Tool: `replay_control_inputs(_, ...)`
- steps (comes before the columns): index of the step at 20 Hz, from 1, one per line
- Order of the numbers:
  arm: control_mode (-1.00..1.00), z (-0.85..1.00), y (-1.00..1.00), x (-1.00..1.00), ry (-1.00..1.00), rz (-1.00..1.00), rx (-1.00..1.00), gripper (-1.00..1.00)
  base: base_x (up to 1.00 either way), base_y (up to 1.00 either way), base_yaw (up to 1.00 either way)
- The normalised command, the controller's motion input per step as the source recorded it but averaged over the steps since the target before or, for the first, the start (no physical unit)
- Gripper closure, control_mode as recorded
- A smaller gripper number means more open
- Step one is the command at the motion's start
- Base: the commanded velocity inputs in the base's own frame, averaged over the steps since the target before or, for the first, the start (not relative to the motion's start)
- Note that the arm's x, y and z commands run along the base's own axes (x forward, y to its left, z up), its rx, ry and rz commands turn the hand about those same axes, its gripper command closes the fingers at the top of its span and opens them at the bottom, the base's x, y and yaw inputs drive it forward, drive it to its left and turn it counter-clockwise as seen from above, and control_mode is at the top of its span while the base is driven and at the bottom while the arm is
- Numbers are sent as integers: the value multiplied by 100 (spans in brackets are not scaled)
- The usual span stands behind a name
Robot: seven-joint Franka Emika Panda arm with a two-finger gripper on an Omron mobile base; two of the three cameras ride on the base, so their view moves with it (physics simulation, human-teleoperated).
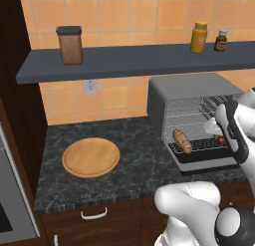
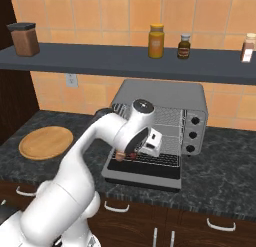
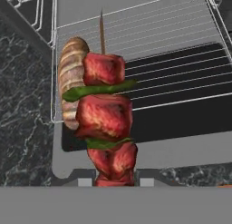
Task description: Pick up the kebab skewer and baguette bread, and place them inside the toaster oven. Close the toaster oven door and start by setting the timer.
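Hand view: pincer (image 3: 112, 182) clenched on kebab skewer (image 3: 106, 123) over toaster oven (image 1: 185, 93) rack, baguette bread (image 1: 182, 141) inside.

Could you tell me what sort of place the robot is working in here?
It looks like a home kitchen, rendered in simulation: a dark marble-patterned counter carries a grey toaster oven, a wooden board lies beside it, and jars stand on a shelf against orange wall tiles.

White glossy arm (image 2: 85, 156), rounded bulky links, dark grey joint rings. Round dark cap with pale centre at wrist joint. Black band along forearm. Boxy white hand, small dark claw (image 3: 113, 182) tips.
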Motion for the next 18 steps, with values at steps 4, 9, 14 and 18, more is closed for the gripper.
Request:
replay_control_inputs(4, -100, -49, -3, 31, -1, 0, -5, 100, 0, 0, 0)
replay_control_inputs(9, -100, -39, 0, 50, 0, 0, -3, 100, 0, 0, 0)
replay_control_inputs(14, -100, -14, -10, 37, 0, 0, 0, 100, 0, 0, 0)
replay_control_inputs(18, -100, -31, -1, 24, 0, 0, 0, 100, 0, 0, 0)
